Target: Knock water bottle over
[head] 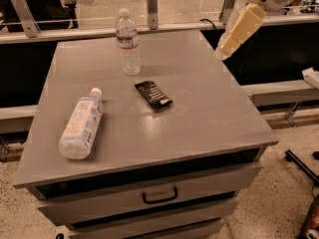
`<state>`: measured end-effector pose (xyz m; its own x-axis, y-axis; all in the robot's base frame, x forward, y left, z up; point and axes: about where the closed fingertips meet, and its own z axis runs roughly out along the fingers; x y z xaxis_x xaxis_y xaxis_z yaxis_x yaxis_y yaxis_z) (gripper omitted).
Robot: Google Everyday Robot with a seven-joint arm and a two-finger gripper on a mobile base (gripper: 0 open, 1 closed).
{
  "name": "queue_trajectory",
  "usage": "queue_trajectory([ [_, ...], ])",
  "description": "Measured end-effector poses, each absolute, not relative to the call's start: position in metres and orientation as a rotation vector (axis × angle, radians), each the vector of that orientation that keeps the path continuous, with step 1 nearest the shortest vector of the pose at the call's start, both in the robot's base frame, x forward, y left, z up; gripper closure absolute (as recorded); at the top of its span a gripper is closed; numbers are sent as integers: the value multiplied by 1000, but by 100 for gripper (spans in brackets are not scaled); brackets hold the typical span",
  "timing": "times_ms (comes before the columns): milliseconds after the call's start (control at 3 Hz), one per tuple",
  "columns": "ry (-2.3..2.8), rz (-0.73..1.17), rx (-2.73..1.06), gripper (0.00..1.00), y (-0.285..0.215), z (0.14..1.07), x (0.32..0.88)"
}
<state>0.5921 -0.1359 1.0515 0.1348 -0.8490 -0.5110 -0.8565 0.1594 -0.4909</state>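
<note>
The water bottle (128, 43) stands upright near the far edge of the grey table top (199, 113), left of centre. It is slim and clear, with a white cap and a narrow white band with a red stripe. My gripper (238, 30) hangs at the upper right, above the table's far right corner. It is well to the right of the bottle and does not touch it.
A fatter bottle (81, 124) with a pale blue-white label lies on its side at the left. A black snack packet (153, 94) lies flat near the middle. A drawer with a handle (160, 196) is below the top. A railing (149, 26) runs behind.
</note>
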Motion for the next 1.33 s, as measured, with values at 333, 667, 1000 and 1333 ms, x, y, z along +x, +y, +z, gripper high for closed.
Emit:
queue_trajectory([
  [333,1657,33,-1633,0,-119,1048,614],
  [667,1648,117,-1525,0,-98,1041,657],
  [1000,1622,239,-1393,0,-77,1034,699],
  [1333,1596,359,-1275,0,-55,1027,732],
])
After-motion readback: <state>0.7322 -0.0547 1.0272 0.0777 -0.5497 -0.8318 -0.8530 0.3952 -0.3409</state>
